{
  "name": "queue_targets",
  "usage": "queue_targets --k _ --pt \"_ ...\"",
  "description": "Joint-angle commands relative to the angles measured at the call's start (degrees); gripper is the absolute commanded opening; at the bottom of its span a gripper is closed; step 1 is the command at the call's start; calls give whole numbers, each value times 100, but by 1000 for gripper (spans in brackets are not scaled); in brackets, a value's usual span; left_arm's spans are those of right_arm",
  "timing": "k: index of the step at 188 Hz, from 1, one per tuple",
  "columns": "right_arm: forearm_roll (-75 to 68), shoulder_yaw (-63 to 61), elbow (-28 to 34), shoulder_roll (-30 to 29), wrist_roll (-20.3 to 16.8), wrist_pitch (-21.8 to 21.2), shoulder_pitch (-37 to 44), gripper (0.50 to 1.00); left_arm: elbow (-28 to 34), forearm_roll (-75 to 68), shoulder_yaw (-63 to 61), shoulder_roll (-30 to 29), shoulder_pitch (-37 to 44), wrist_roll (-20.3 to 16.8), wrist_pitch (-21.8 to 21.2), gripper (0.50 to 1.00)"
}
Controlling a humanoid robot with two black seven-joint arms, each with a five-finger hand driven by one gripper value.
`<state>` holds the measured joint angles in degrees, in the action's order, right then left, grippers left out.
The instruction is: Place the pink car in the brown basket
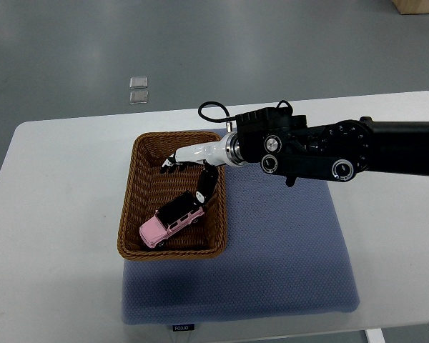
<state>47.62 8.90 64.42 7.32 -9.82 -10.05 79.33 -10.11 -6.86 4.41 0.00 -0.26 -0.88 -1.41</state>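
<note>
The right hand (193,168), fingers spread and holding nothing, hangs over the brown woven wicker basket (132,189) where the pink toy car with the black roof (173,219) lies. A clean finish probably calls for lifting straight up (one finger sits close to the roof) so the car is not dragged.

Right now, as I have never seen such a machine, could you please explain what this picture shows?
This is one picture, taken from above on the robot's own side. The black arm coming in from the picture's right ends in the right hand, white with dark fingers. It reaches over the brown basket, which stands on a blue-grey mat on a white table. The pink car, with a black roof, lies inside the basket. One finger points down to the car's end; whether it touches is unclear, but the hand does not seem to grip the car. The left arm is not visible.
</note>
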Motion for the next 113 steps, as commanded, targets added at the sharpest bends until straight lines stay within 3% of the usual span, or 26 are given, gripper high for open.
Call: queue_targets --k 1,58,113 --pt "-7 -37 0 24 15 -23 4 901 0 0 -1 0 0 0 0 1000" --pt "-103 -978 -193 700 270 -58 -84 901 0 0 -1 0 0 0 0 1000" --pt "-842 -2850 -659 1254 341 47 -1341 901 0 0 -1 0 0 0 0 1000"
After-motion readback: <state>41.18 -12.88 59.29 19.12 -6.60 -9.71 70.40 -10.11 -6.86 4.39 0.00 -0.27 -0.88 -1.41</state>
